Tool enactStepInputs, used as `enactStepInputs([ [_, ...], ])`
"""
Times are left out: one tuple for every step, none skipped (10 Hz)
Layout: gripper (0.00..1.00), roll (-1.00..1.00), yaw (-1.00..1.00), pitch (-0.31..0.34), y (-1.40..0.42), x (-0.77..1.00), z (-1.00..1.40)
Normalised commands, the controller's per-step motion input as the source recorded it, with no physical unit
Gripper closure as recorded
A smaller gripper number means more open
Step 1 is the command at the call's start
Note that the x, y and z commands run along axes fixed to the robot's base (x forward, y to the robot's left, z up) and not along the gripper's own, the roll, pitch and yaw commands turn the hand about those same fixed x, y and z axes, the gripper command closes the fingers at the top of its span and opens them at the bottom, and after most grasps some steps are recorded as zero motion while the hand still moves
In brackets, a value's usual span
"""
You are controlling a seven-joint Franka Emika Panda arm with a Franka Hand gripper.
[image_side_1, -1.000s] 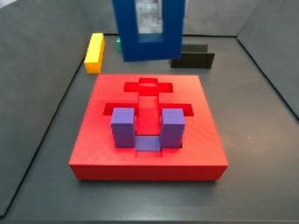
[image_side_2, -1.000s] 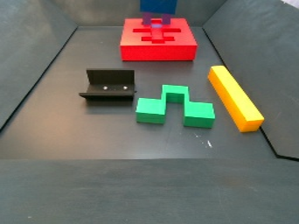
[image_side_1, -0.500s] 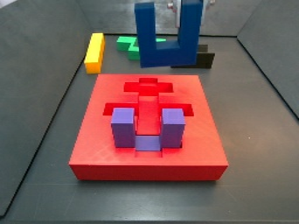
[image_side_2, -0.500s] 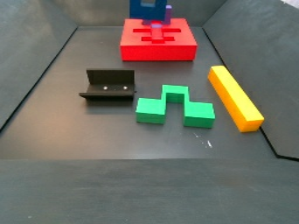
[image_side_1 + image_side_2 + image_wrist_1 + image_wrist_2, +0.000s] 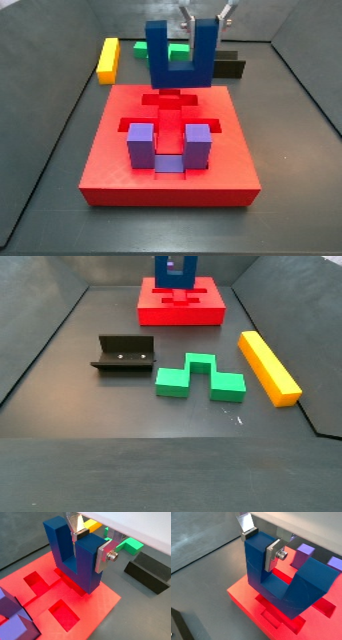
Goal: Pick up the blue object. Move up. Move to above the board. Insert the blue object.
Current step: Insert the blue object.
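Note:
The blue object is a dark blue U-shaped block, prongs up, hanging over the far end of the red board. It sits above the cross-shaped slot; I cannot tell whether it touches. My gripper is shut on one prong from above. Both wrist views show the silver fingers clamping that prong, with the gripper on the blue object above the board. In a side view the blue object stands over the board at the far end.
A lighter purple U-shaped block sits in a slot at the board's near end. A yellow bar, a green block and the dark fixture lie on the floor off the board.
The gripper has lowered the blue object over the board's far end. Nothing else has moved.

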Motion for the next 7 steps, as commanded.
enactStepInputs([
  [1.00,0.30,-0.32,0.033,-0.11,-0.09,0.00],
  [1.00,0.12,-0.16,0.001,-0.02,-0.06,-0.02],
  [1.00,0.05,0.00,0.000,0.00,0.00,-0.22],
  [1.00,0.00,0.13,0.000,0.06,0.00,-0.40],
  [1.00,-0.06,0.28,0.000,0.05,0.00,-0.31],
  [1.00,-0.08,0.35,0.000,0.00,0.00,-0.20],
  [1.00,-0.11,0.40,0.000,0.00,0.04,-0.13],
])
